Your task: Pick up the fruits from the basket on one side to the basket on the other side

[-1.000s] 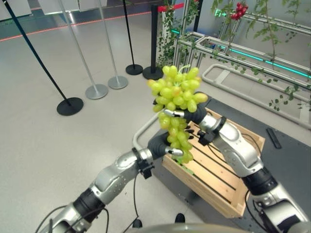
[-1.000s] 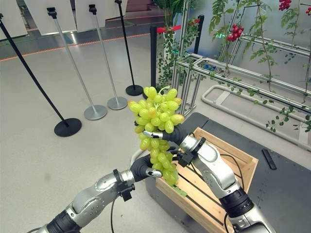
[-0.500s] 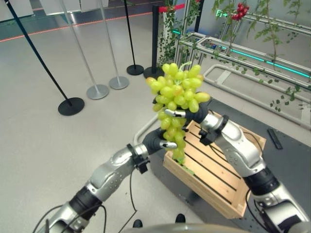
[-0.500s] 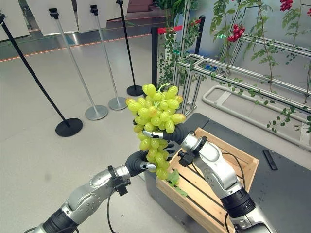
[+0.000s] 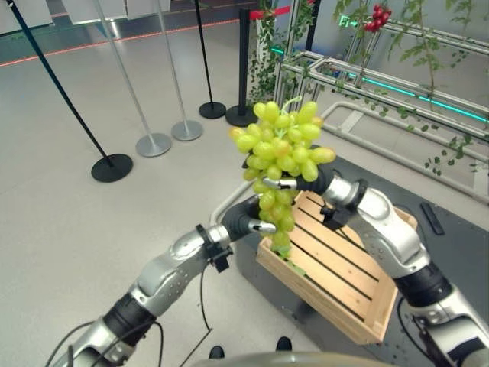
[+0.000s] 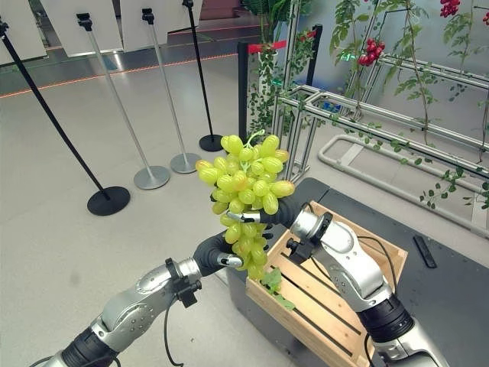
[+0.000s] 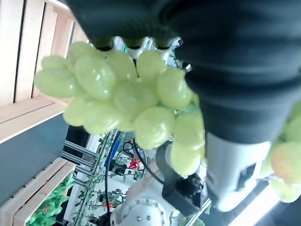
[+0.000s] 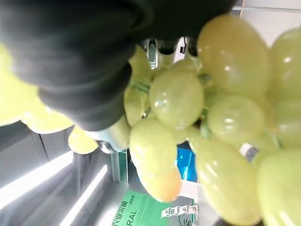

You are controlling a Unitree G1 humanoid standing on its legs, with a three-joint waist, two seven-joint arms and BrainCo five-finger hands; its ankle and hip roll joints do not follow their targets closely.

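Bunch of green grapes [image 5: 279,149] held up in the air over the near-left corner of the wooden crate [image 5: 359,264], well above its slats. Right hand [image 5: 309,182] curled round the middle of the bunch, just under the widest part. Left hand [image 5: 248,223] still open round the lower tail of grapes (only the right hand grips the bunch, left below right).

Crate sits on a dark platform [image 5: 451,252]; its inside looks bare but for a green leaf [image 5: 294,267] at the near-left rim. A white tube rail [image 5: 221,210] bends round the platform's left edge, close to the left hand.

Open grey floor [image 5: 69,229] to the left; 5 barrier posts stand there on round bases [image 5: 111,167], well clear of the arms. Metal frames with climbing plants [image 5: 367,73] behind the crate, red fruit [image 5: 376,17] hanging high on them.

Fingertips of both hands are buried among the grapes. A small dark object [image 5: 430,218] on the platform's far side, too small to identify.
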